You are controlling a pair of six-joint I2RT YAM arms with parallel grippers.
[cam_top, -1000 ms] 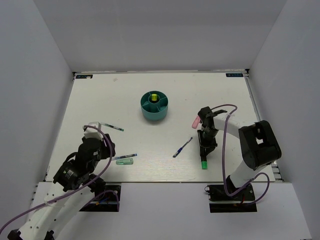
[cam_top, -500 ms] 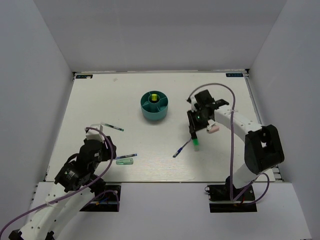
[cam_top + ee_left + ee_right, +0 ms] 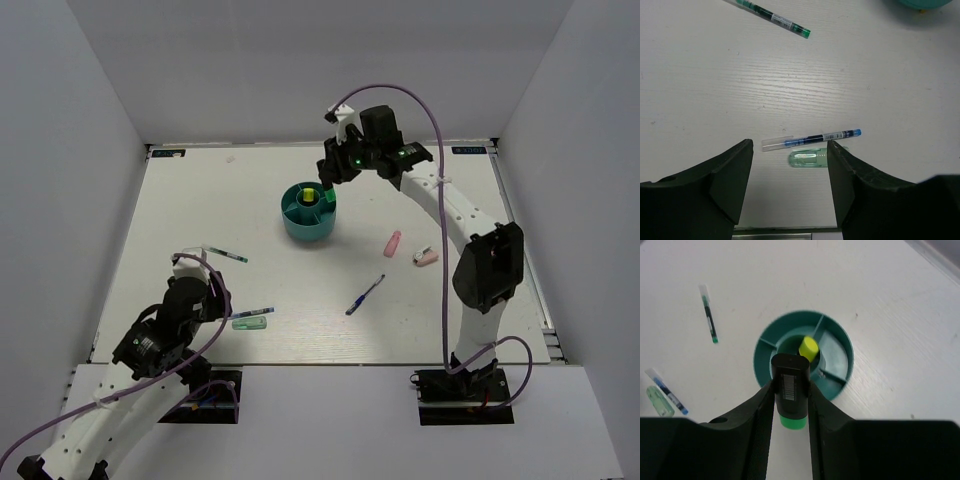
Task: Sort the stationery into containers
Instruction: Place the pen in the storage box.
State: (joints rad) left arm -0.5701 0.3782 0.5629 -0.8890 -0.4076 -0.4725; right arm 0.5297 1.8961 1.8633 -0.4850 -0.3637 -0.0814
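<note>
Item one: black-and-green marker (image 3: pixel 790 390), clamped between the fingers of my right gripper (image 3: pixel 790 385) and held above the teal organizer (image 3: pixel 292 224), which sits mid-table toward the far side. A yellow-capped marker (image 3: pixel 808 346) stands in the organizer's centre compartment. On the table (image 3: pixel 200 190) to the right lie two pink highlighters (image 3: pixel 392 243) and a loose blue pen (image 3: pixel 365 295). To the left lie a green pen (image 3: pixel 772 16) and a clear-capped blue pen (image 3: pixel 812 139) just beside a mint-green marker (image 3: pixel 808 159). My left gripper (image 3: pixel 790 147) hovers there, fingers spread wide, holding nothing.
</note>
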